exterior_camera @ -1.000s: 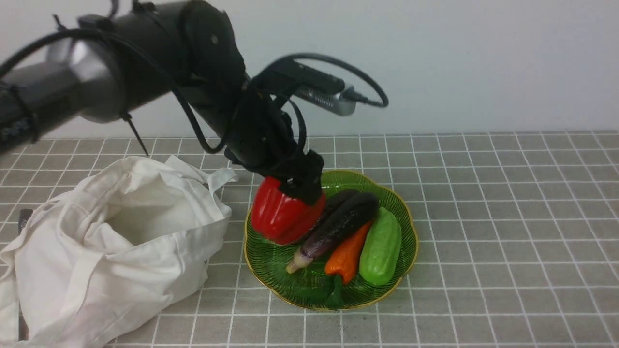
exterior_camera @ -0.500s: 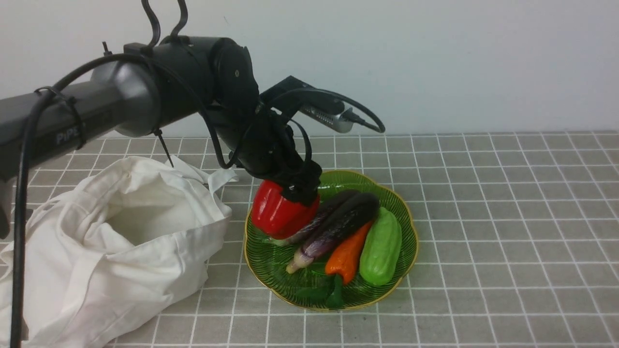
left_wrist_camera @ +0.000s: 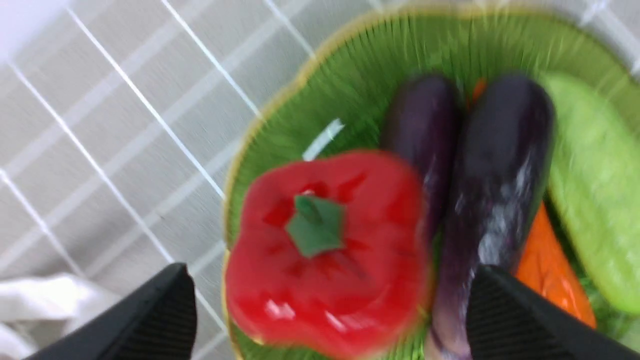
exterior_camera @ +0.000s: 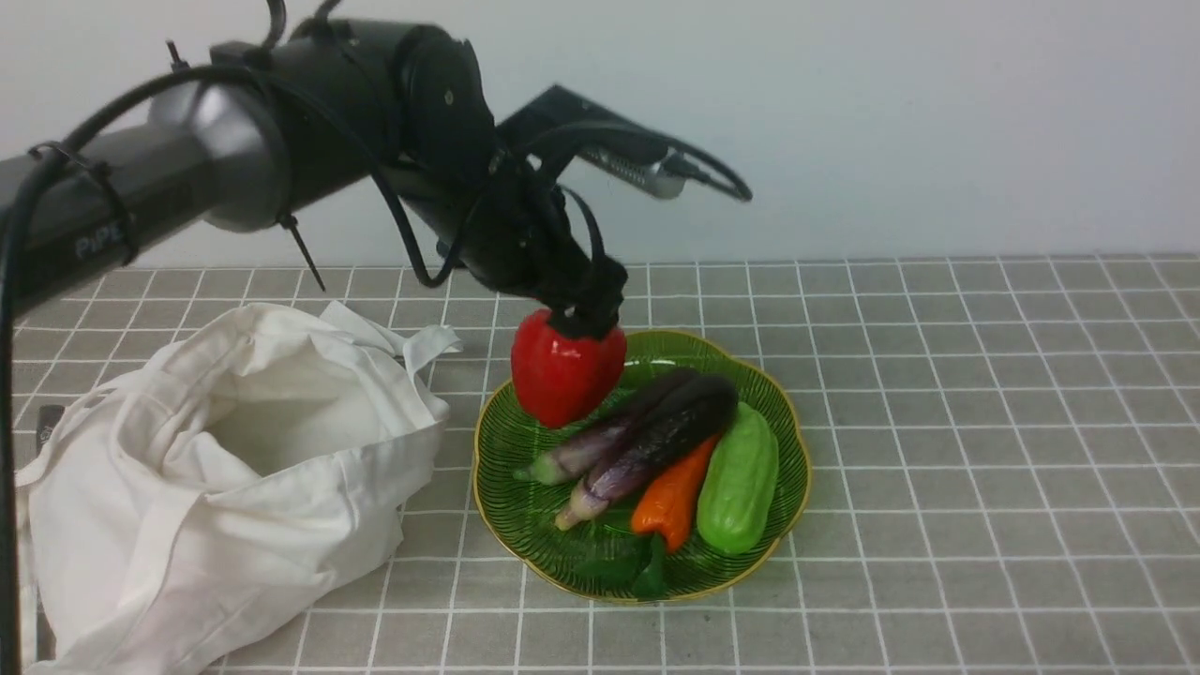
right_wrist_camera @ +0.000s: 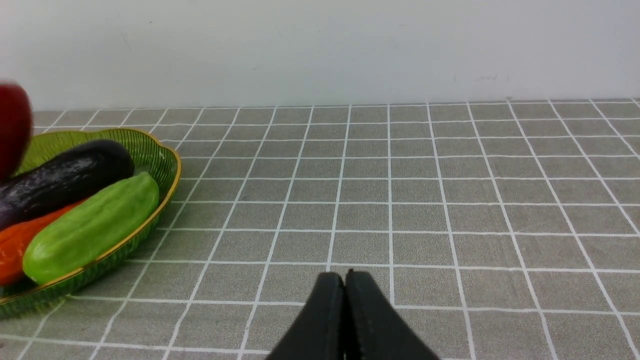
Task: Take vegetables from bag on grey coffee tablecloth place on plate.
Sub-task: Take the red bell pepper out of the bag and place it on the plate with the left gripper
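1. Tablecloth (exterior_camera: 984, 422): grey with a white grid, covering the counter. Everything stands on it.
2. Bag (exterior_camera: 187, 525): white cloth, slumped on my left side, mouth gaping. No vegetable shows inside, but its bottom is out of sight.
3. Plate (exterior_camera: 530, 530): green with a gold rim, just beside the bag. It carries two purple eggplants (exterior_camera: 670, 422), an orange pepper (exterior_camera: 673, 492) and a green gourd (exterior_camera: 741, 478), laid side by side.
4. Red bell pepper (exterior_camera: 565, 370): stem up, over the plate's rear-left part, close against the eggplants. Its narrow end is in the air above the dish. The wrist view is blurred.
5. Left pincer (exterior_camera: 586, 319): directly above the pepper and spread wide. In the wrist view both fingers (left_wrist_camera: 150, 320) stand off the pepper with a gap on each side. By my reading it holds nothing.
6. Right pincer (right_wrist_camera: 345, 277): closed on nothing, low over bare cloth, well apart from the plate.
7. Step in hand: letting go of the pepper onto the plate. I judge the placing nearly done.
8. Next move: lift the left pincer straight up, spread, so the fingers clear the pepper's shoulders. Landing on its narrow end, the pepper could topple toward the bag-side rim, so watch it. Then check the bag.
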